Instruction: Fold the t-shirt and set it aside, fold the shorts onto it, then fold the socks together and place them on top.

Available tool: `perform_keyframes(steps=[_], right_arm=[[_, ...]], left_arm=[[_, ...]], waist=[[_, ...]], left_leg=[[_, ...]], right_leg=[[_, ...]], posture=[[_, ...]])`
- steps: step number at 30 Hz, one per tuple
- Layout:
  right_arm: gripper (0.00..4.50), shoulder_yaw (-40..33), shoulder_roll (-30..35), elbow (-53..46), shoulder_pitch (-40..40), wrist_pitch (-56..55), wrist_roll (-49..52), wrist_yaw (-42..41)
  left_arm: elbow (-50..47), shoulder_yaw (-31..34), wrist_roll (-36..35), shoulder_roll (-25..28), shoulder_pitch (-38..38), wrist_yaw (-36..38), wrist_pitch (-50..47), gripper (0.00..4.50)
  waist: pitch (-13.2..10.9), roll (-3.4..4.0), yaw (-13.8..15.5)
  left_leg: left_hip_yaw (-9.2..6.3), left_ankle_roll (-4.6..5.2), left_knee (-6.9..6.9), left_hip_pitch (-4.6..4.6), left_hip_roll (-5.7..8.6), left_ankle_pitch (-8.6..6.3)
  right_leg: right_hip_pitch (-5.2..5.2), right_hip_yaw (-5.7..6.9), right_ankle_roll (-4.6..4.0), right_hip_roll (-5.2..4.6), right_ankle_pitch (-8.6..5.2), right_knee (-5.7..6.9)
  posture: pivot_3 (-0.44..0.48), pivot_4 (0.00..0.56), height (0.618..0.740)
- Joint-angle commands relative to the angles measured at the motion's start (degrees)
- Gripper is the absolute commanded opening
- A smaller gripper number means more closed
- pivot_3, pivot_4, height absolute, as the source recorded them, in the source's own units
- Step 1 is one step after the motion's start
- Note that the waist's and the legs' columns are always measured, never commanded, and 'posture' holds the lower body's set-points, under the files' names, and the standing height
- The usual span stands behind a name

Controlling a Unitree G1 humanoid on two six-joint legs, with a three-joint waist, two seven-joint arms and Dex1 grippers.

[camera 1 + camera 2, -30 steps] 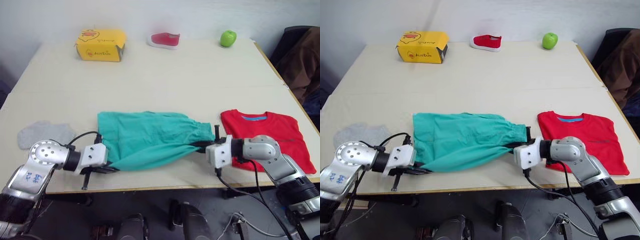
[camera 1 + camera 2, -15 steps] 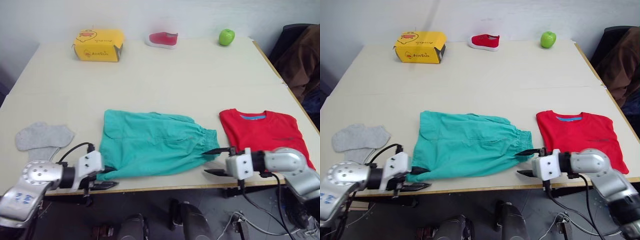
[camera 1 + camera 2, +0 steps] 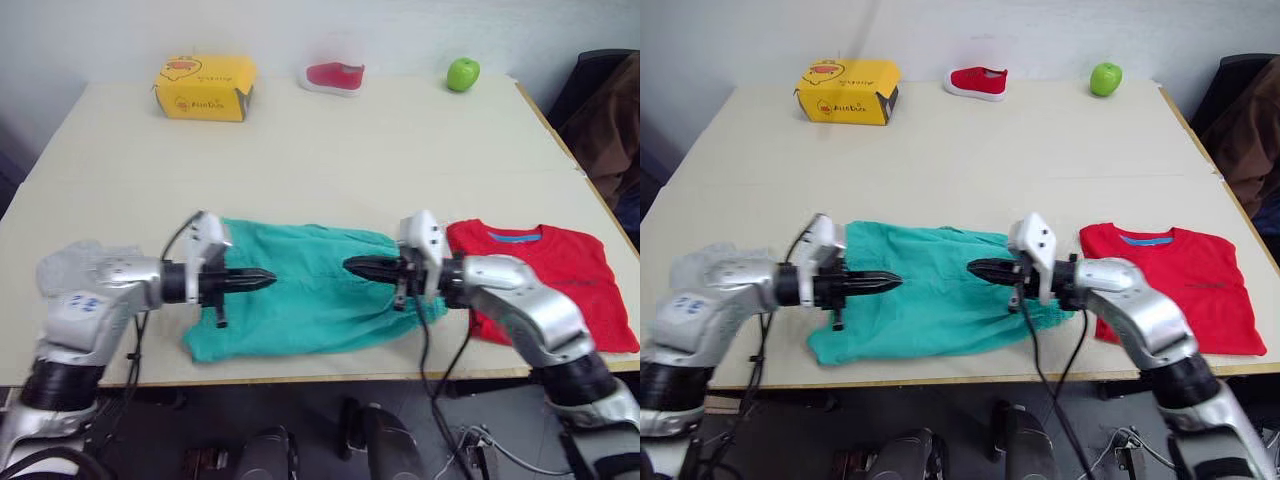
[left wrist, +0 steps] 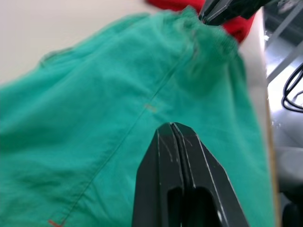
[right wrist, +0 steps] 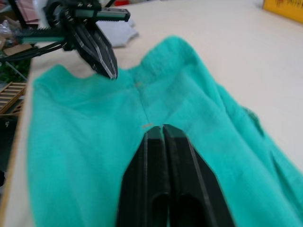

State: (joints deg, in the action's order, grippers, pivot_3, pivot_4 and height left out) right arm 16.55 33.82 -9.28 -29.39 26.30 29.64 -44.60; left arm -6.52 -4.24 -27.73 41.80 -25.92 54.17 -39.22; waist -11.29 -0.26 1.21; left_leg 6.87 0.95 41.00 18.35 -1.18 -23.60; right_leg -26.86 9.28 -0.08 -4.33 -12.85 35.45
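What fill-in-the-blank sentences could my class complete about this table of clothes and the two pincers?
1. Both pincers, left pincer and right pincer, hover over the ____ shorts.
2. The folded t-shirt lies on the robot's ____ side of the shorts.
3. The fingers of each pincer are ____.
4. At the table's far edge, the shoe sits between the yellow box and the ____.

Missing words: teal-green; right; shut; green apple

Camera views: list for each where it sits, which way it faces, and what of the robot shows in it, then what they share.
Left eye view: on the head, facing forward and down over the table; both arms show.
Right eye view: beside it, same scene.
Left wrist view: on the left wrist, looking along the shut left gripper over the shorts.
Right wrist view: on the right wrist, looking along the shut right gripper over the shorts.
Shared: all show the shorts; each wrist view also shows the other gripper.
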Motion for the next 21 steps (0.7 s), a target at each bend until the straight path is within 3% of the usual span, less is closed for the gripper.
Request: perform_keyframes(steps=[1,5,12,15,21], right_arm=[[0.01,2.2,-2.8,3.3,-0.9,-1.3,-6.9,1.8],[0.01,1.7,-3.6,10.4,-1.0,-3.3,-14.5,5.5],[0.01,-9.5,1.7,13.9,1.3,-2.4,-13.9,5.1],[0.01,-13.6,3.9,12.2,1.8,-2.0,-12.1,3.1],[0.01,-18.1,3.1,-2.8,2.6,5.9,-0.8,-1.8]], left_arm=[[7.0,-4.4,8.2,-1.2,-2.2,-1.0,7.7,0.0],[15.0,-5.6,12.7,-3.3,-3.1,-2.4,12.5,0.0],[19.9,-2.4,14.2,-0.3,0.7,-0.9,17.7,0.0],[17.1,1.2,11.3,0.7,1.3,0.2,16.1,0.0],[4.6,6.5,0.2,1.0,-3.9,2.9,3.4,0.0]], waist=[[0.0,0.0,0.0],[0.0,-0.01,0.1],[0.0,0.0,-0.5],[0.0,0.0,-0.8],[0.0,0.03,-1.3]], left_leg=[[0.0,0.0,0.0,-0.03,0.0,0.0],[0.0,0.01,0.06,-0.06,-0.01,0.01],[0.0,0.02,0.06,-0.31,-0.04,0.02],[0.0,0.02,0.03,-0.37,-0.05,0.01],[-0.06,-0.06,-0.03,-0.25,-0.15,0.04]], right_leg=[[0.02,-0.01,0.0,0.0,0.0,0.03],[0.03,-0.03,0.0,-0.04,0.0,0.08],[0.26,-0.06,0.0,-0.11,0.0,0.12],[0.28,-0.07,0.0,-0.13,0.0,0.12],[0.16,-0.03,-0.03,-0.06,-0.02,0.14]], posture=[[0.0,0.15,0.74],[0.0,0.15,0.74],[0.0,0.15,0.74],[0.0,0.15,0.74],[0.0,0.15,0.74]])
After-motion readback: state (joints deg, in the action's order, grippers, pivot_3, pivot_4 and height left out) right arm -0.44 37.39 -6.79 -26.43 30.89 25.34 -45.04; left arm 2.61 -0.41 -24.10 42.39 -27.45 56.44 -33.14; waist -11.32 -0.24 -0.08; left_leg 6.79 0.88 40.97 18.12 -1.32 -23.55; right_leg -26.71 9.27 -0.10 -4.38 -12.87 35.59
